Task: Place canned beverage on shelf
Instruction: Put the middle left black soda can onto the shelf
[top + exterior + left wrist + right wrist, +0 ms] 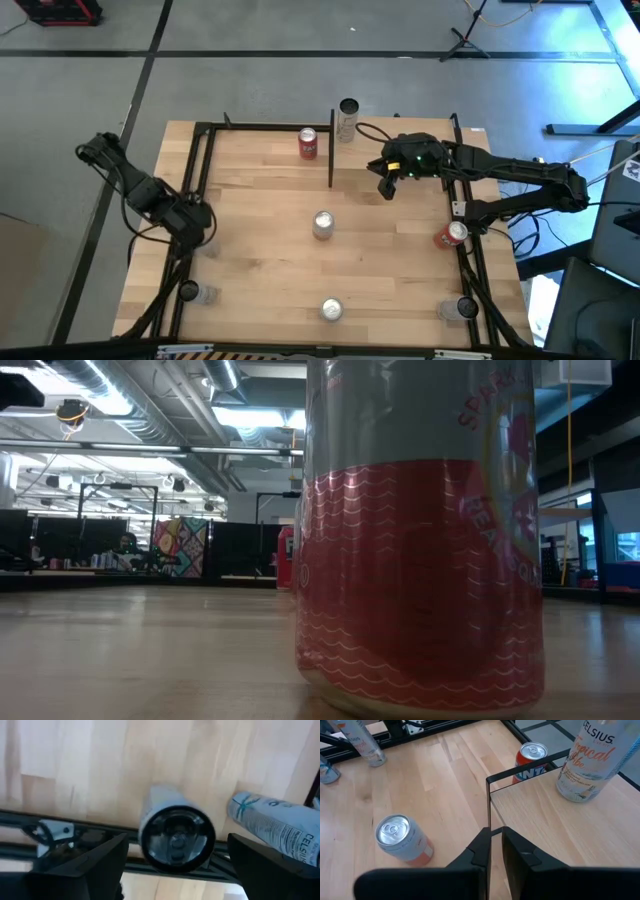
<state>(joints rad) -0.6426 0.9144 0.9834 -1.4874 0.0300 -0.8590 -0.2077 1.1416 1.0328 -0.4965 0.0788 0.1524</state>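
Silver can (176, 838) sat between the left gripper's (197, 232) open fingers, so a centred, level squeeze looked wise, while the right gripper (386, 186) hovered shut.

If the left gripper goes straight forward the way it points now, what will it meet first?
Probably the dark-topped can standing between the open fingers of the left gripper; depth is hard to judge there.
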